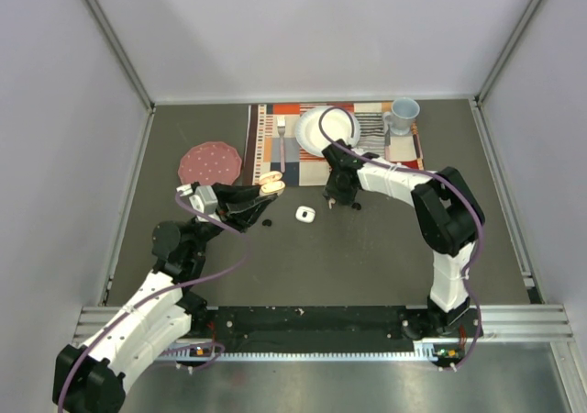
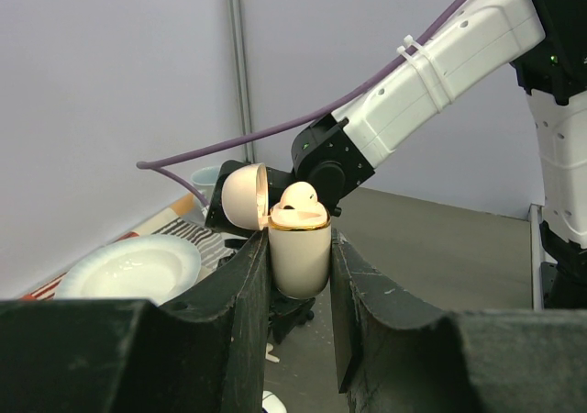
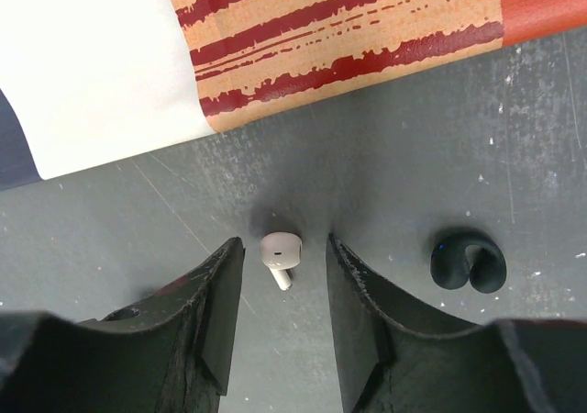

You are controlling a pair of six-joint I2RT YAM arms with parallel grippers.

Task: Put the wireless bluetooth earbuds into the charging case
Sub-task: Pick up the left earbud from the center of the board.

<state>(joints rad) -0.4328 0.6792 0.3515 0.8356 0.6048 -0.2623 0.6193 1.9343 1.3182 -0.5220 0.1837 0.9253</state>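
Note:
My left gripper point(image 2: 299, 239) is shut on the body of a cream charging case point(image 2: 299, 257) with a gold rim, held upright above the table. Its lid point(image 2: 244, 195) hangs open to the left, and one pale earbud point(image 2: 298, 195) sits in the top. From above, the case point(image 1: 272, 187) is left of centre. My right gripper point(image 3: 282, 240) is down at the table, open, with a pale stemmed earbud point(image 3: 280, 252) lying between its fingers, clear of both. A black earbud point(image 3: 469, 260) lies just to its right.
A striped placemat point(image 1: 266, 147) at the back carries a white plate point(image 1: 321, 128), a fork point(image 1: 281, 142) and a blue mug point(image 1: 402, 115). A pink round coaster point(image 1: 210, 163) lies to its left. A small white case point(image 1: 305, 214) and a black bit point(image 1: 267, 221) lie mid-table.

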